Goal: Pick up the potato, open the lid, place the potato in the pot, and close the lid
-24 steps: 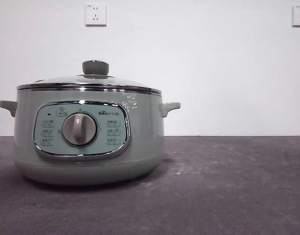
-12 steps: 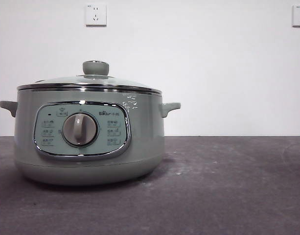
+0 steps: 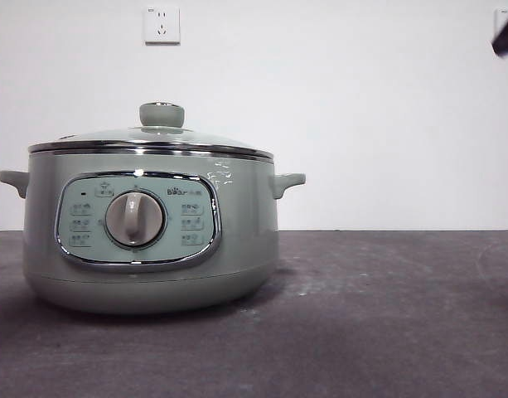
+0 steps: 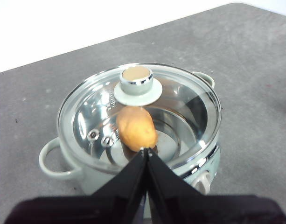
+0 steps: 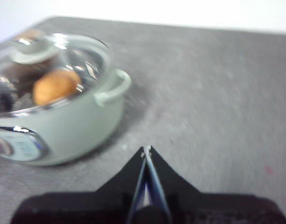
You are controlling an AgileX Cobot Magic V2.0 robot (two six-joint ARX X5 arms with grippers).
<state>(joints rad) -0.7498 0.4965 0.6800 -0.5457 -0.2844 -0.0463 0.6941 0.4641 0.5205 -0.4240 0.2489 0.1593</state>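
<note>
right wrist view blurred, pot [image 5: 63, 126] cropped

The front view looks level across the counter [image 3: 386, 315], close to the pot [image 3: 150, 240]. The left wrist camera looks steeply down onto the pot's lid [image 4: 139, 114]. The right wrist camera, beside the pot, shares it obliquely.

The left claw [image 4: 146, 150] hangs up in the air with its two black jaws pressed together, nothing between them, tips pointing down and forward. The right claw [image 5: 146, 149] is likewise pinched closed and empty, held off to the side above the table [image 5: 217, 93]. From the front only one black arm tip [image 3: 507, 35] shows, in the top right corner.
</note>
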